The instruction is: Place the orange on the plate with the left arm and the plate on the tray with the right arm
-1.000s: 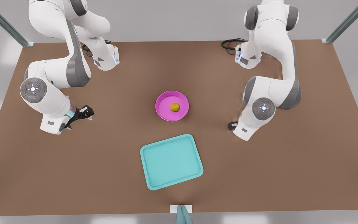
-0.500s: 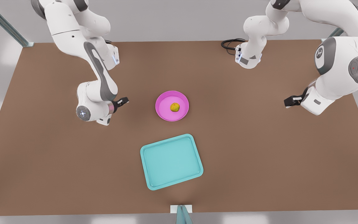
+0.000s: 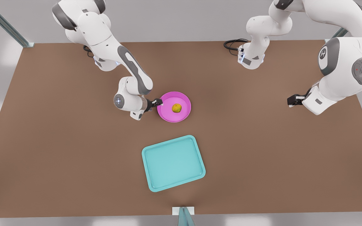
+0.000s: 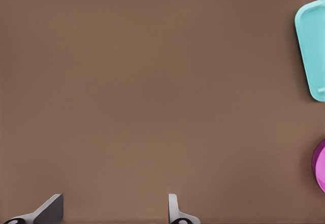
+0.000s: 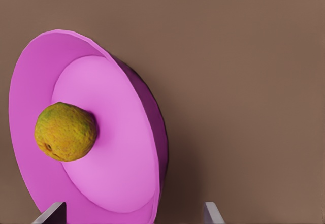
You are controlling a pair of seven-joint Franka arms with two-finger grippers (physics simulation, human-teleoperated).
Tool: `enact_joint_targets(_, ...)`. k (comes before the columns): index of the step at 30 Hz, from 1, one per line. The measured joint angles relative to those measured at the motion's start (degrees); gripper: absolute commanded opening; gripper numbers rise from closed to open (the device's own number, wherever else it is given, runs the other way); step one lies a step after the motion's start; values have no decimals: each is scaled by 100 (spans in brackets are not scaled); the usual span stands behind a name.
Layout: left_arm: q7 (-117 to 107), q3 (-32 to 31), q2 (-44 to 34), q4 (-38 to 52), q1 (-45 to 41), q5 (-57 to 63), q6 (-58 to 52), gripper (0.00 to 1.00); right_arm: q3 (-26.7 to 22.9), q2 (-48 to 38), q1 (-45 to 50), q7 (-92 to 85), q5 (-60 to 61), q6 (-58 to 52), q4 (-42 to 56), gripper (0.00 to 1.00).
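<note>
Right gripper (image 3: 159, 101), on the front view's left, sits at the plate's (image 3: 168, 116) rim with fingers spread wide and nothing held. Left gripper (image 3: 291, 101) waits well apart, also open and empty. Table (image 3: 58, 157), then tray (image 3: 151, 157), then plate, which lies near the tray, with the orange (image 3: 177, 108) resting inside it. A shallow bite on the rim could tilt the plate and roll the orange out.

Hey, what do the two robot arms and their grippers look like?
Both arms have glossy white shells with dark grey joint bands and round grey caps carrying small lights. The right gripper, on the front view's left, and the left gripper, on its right, are black, with grey fingertips in the wrist views. A black cable coils by the left arm's base.
</note>
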Motion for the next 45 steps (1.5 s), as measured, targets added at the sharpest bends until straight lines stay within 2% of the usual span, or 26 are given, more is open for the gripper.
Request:
enact_joint_targets(14,256,0,-1,1,0,-3,1,100,212,340,1,53,99,296,110,100)
enact_joint_targets(15,267,0,-2,1,0,-3,1,100,218,352,1,55,99,300,114,97)
enact_joint_targets(16,278,0,0,1,0,-3,1,100,240,384,0,52,105,304,120,85)
enact_joint_targets(22,331,0,8,1,0,-3,5,100,281,506,-4,51,113,315,215,51)
enact_joint_targets(29,374,0,29,9,0,1,13,100,282,632,-72,44,114,172,356,38)
enact_joint_targets(32,386,0,28,9,0,2,10,100,282,586,-167,31,127,19,386,21)
enact_joint_targets(38,407,-1,24,9,-1,0,5,100,271,501,-229,-38,146,-273,553,21)
enact_joint_targets(45,424,0,25,9,0,1,10,100,224,521,-599,-98,147,-963,1553,21)
